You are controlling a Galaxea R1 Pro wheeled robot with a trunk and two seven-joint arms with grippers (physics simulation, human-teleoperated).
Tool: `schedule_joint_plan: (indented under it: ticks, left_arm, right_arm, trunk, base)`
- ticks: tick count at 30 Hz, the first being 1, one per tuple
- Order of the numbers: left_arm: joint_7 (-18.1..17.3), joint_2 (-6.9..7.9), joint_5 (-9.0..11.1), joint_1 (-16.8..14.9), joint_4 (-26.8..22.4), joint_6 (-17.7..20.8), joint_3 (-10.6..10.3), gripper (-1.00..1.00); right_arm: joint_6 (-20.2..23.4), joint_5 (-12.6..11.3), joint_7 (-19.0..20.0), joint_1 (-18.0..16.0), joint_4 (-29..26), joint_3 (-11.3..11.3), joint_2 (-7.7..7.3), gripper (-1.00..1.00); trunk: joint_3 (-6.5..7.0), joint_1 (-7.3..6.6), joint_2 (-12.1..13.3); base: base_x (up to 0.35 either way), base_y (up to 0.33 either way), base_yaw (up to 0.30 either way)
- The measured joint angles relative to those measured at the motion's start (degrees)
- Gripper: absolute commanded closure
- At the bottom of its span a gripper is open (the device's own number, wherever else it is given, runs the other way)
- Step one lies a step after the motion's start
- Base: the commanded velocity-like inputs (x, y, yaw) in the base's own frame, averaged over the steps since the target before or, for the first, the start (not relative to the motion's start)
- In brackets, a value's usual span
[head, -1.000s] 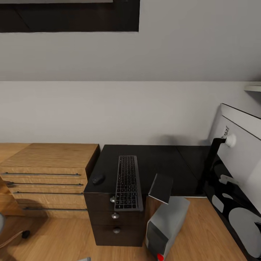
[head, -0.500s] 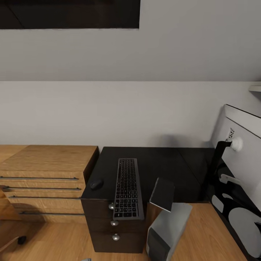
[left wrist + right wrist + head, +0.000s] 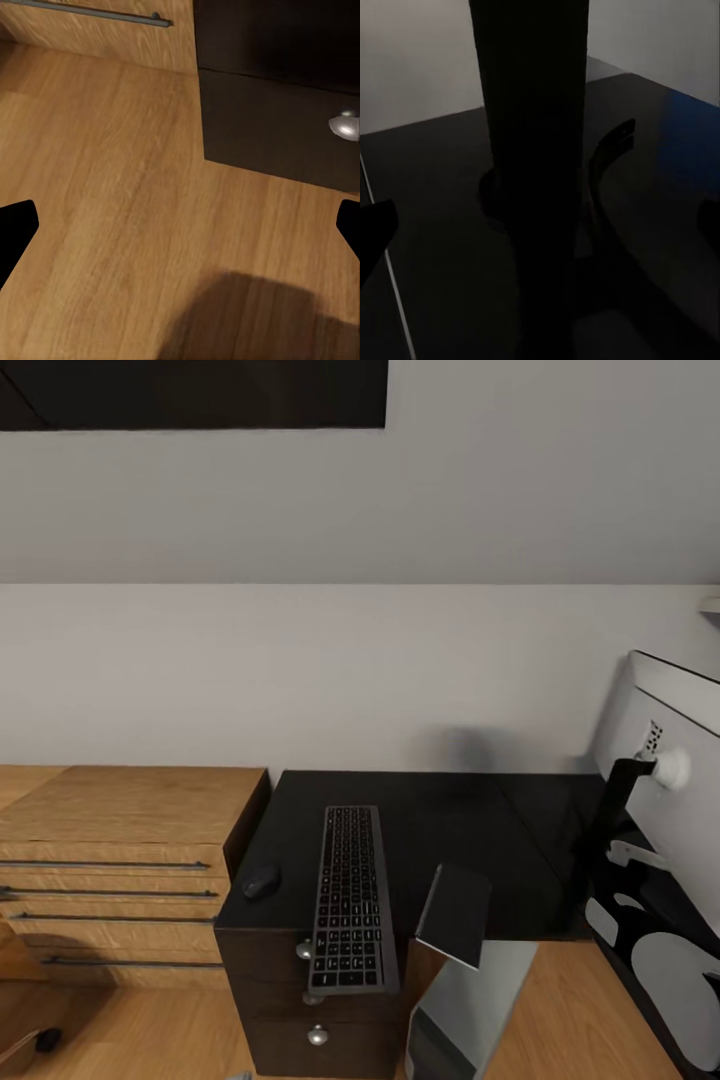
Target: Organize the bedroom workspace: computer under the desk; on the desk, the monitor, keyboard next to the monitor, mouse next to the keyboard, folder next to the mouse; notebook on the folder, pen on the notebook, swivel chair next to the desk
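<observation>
1. Two loose items sit near the front of the black counter [image 3: 440, 830]: the keyboard [image 3: 350, 895], its near end overhanging the front edge above the drawers, and the mouse [image 3: 260, 881], just beside it toward the counter's left edge. A brush from a passing arm could tip either onto the wooden floor [image 3: 112, 187].
2. Right pincer [image 3: 540, 225] is spread wide, its fingertips at either side of the monitor [image 3: 536, 150] stem and apparently not touching it. Closing off-centre on that thin, smooth black post, or pulling high up on it, might rock the round flat base and topple the screen.
3. Left pincer [image 3: 180, 225] is spread and empty, hanging low over the floor beside the black drawer front with its shiny silver knob [image 3: 345, 126]. A careless swing could clip that knob.
4. Silver-grey, boxy and hard-edged, the computer [image 3: 470, 1000] stands upright on the floor against the counter's right front. A dark flat panel that cannot be identified rests above it. A nudge may send the tower sliding.
5. Textures: glossy black counter top; matte dark keys in a slim metallic frame; rounded dark mouse; grained light wood on the drawer chest [image 3: 120, 830], fitted with thin metal bar handles.
</observation>
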Motion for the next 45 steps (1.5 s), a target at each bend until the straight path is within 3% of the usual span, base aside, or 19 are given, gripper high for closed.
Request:
schedule_joint_plan:
  ticks: [45]
  left_arm:
    - [0.0,-0.04,0.0,0.0,2.3,0.0,-0.2,-1.0]
  right_arm:
    - [0.0,-0.1,0.0,0.0,-0.1,-0.2,-0.25,-1.0]
  trunk:
    - [0.0,0.01,0.0]
  base:
    - [0.063,-0.017,0.0]
